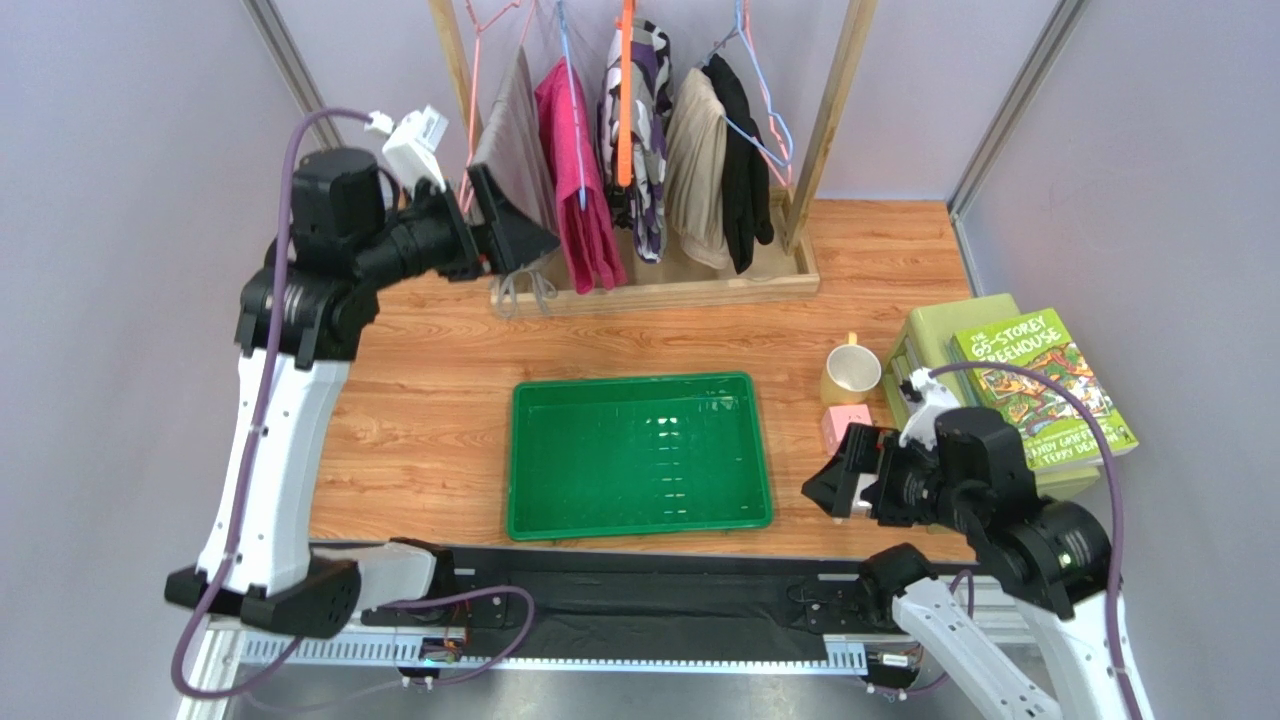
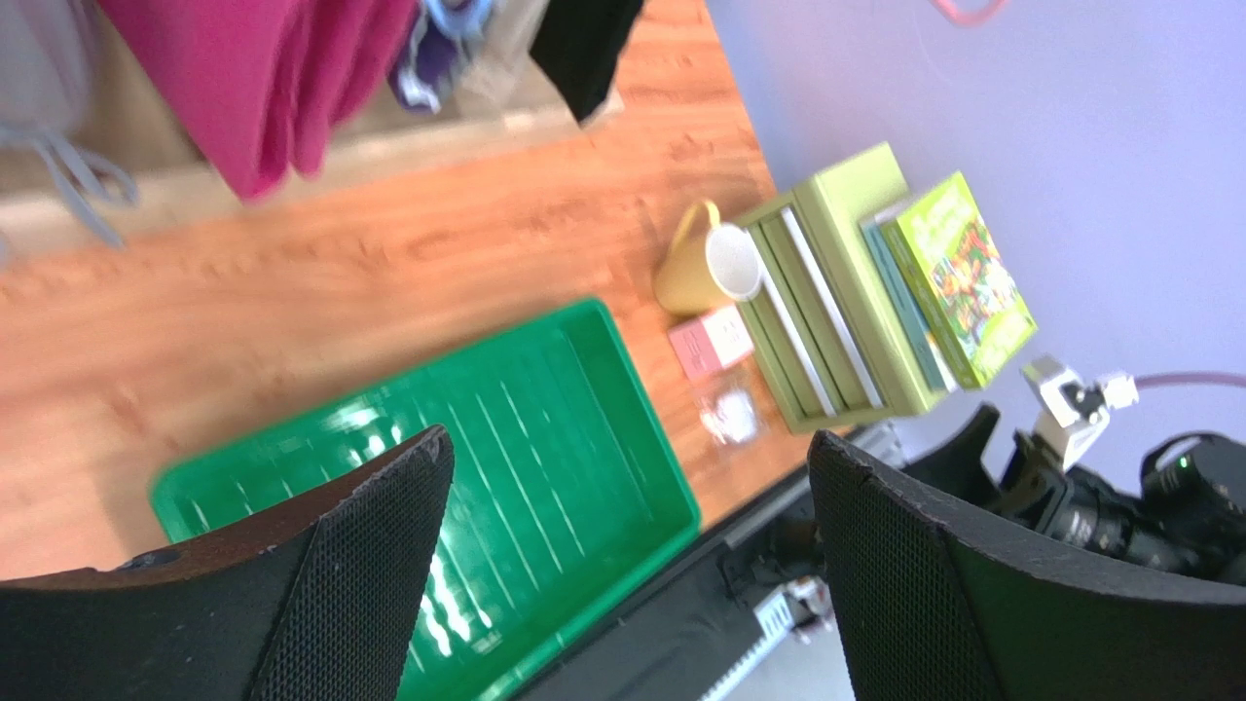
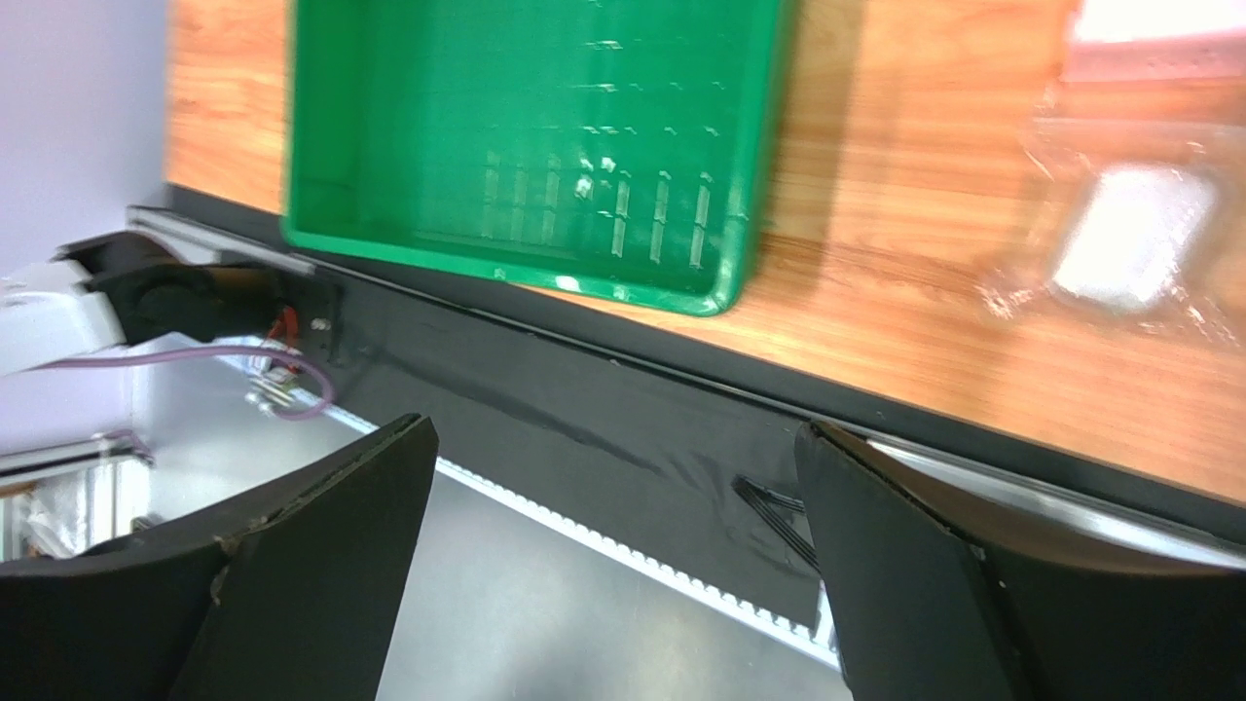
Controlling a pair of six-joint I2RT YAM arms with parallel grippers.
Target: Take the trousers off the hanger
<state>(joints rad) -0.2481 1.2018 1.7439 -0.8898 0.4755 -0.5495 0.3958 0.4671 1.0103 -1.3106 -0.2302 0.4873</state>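
The big wooden table (image 1: 436, 390) lies under both tools. The left tool (image 1: 526, 225) is lifted high over the far part of it, and its two fingers (image 2: 322, 584) are spread wide apart with nothing between them. The right tool (image 1: 830, 488) hangs low by the near edge, spread wide too, and it holds nothing. A wooden rack (image 1: 676, 285) full of clothes stands just past the left tool. A green tray (image 1: 639, 455) sits on the table below the left tool and just beside the right tool, on its left. The pink trousers (image 1: 579, 165) hang folded on the rack, just past the left tool's tips and not between its fingers. Grey trousers (image 1: 511, 150) hang even closer to that tool; I cannot tell if it touches them. Green books (image 1: 1037, 383) lie behind the right tool. The thin blue hanger (image 1: 565, 38) carries the pink trousers, up above the left tool. A yellow mug (image 1: 852, 368) and a small pink box (image 1: 846, 428) sit on the table near the right tool, the box nearer.
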